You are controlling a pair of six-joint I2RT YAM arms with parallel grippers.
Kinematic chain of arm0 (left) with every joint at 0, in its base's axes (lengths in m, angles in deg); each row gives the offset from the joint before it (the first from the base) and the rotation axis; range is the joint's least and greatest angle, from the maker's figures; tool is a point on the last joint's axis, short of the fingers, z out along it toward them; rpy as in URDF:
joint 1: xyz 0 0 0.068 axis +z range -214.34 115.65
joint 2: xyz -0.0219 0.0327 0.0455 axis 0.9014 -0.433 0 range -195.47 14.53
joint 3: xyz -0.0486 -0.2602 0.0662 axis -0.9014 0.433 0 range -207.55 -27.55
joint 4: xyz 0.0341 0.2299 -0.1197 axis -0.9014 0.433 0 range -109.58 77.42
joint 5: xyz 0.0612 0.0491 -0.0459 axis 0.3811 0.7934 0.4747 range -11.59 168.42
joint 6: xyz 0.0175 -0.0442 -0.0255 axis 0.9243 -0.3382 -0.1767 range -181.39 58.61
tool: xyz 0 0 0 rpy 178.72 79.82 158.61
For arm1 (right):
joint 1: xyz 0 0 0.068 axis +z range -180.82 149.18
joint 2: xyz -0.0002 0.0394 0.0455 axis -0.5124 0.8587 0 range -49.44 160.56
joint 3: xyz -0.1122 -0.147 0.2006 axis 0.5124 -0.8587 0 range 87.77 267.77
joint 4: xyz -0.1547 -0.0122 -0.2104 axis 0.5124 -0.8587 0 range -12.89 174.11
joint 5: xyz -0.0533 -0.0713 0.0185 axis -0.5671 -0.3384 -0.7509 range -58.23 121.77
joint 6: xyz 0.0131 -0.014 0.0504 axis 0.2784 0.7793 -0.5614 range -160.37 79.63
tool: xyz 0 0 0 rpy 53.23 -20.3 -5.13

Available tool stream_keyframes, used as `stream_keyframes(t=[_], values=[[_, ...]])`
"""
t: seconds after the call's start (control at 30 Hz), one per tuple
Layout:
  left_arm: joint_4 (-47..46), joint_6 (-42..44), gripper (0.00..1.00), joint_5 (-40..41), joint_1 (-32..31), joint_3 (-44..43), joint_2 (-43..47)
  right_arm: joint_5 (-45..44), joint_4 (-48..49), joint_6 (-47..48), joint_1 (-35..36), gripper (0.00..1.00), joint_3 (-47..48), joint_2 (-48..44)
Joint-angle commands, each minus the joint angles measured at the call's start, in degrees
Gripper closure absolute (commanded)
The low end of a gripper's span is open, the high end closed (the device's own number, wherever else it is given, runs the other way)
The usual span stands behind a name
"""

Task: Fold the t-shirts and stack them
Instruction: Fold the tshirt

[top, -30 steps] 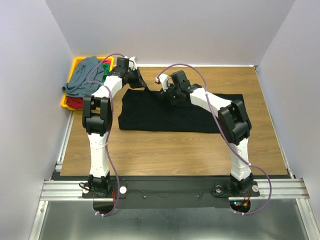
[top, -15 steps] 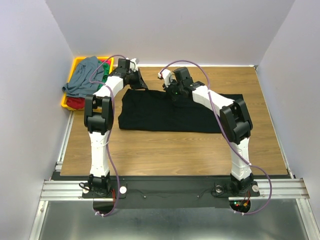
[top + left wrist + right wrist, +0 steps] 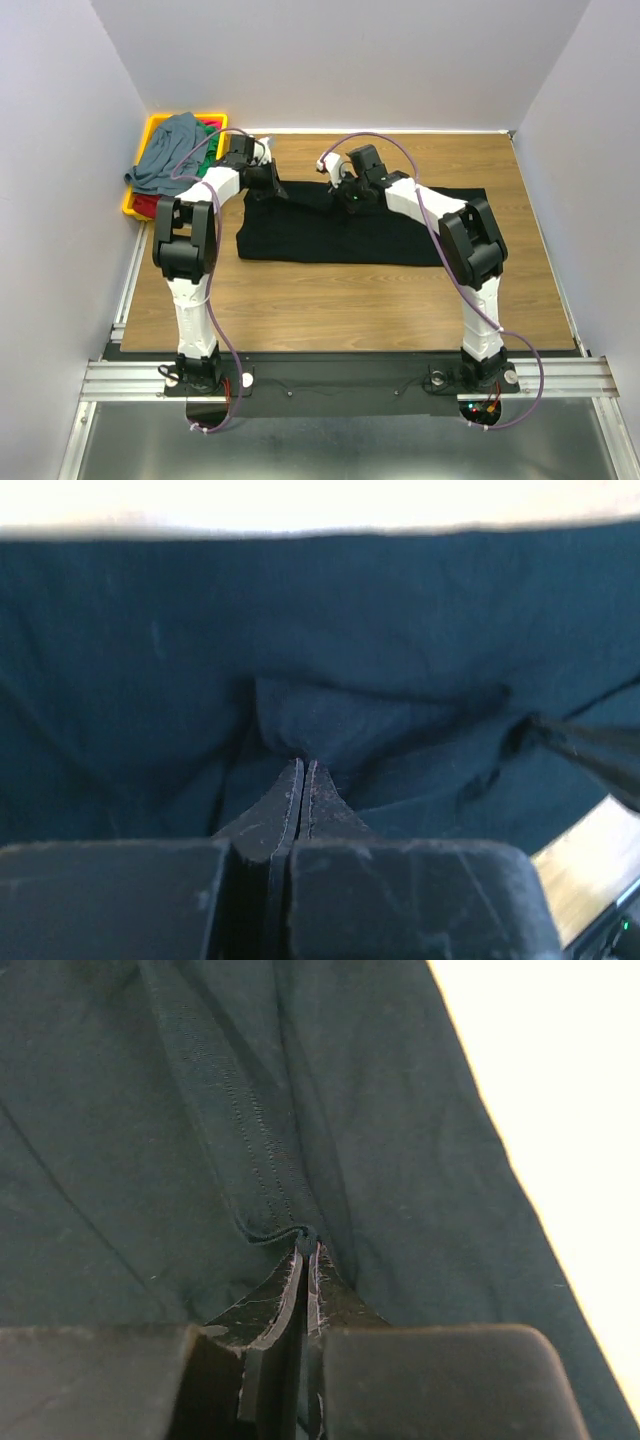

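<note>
My left hand (image 3: 303,768) is shut tight on a fold of the black t-shirt (image 3: 330,235), right at its tips. My right hand (image 3: 308,1248) pinches the stitched hem (image 3: 250,1175). The shirt lies flat on the counter (image 3: 340,290), under both hands. Only the top view shows the grey-blue t-shirt (image 3: 165,155) in the yellow tray (image 3: 152,125), left of my left hand.

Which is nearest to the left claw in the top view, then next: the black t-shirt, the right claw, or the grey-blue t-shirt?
1. black t-shirt: pinched in the left claw itself.
2. right claw: to its right, gripping the same shirt.
3. grey-blue t-shirt: far left, draped over the yellow tray.
</note>
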Motion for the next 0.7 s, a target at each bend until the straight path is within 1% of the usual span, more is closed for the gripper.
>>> stream_keyframes(t=[0.0,0.07,0.17,0.3,0.47,0.67], values=[[-1.36,2.52,1.00,-0.01,0.22,3.87,7.04,2.62,2.15,0.85,-0.32,0.93,-1.23,-4.75],[-1.36,3.05,1.00,0.51,0.49,5.99,8.01,3.14,2.06,0.67,-0.32,0.92,-1.67,-4.84],[-1.19,3.58,1.00,0.96,1.28,6.87,8.01,5.51,1.71,-0.29,-0.32,0.92,-2.46,-5.28],[-0.49,4.37,1.00,1.66,2.33,4.68,6.96,8.68,1.09,-2.22,-0.23,0.92,-2.20,-5.46],[2.23,5.69,1.00,1.57,2.68,-1.02,3.97,10.96,-0.05,-4.77,0.38,0.91,-1.67,-5.02],[4.43,7.01,1.00,2.10,2.68,-3.76,2.65,11.32,-0.49,-5.39,2.14,0.91,-2.99,-4.58]])
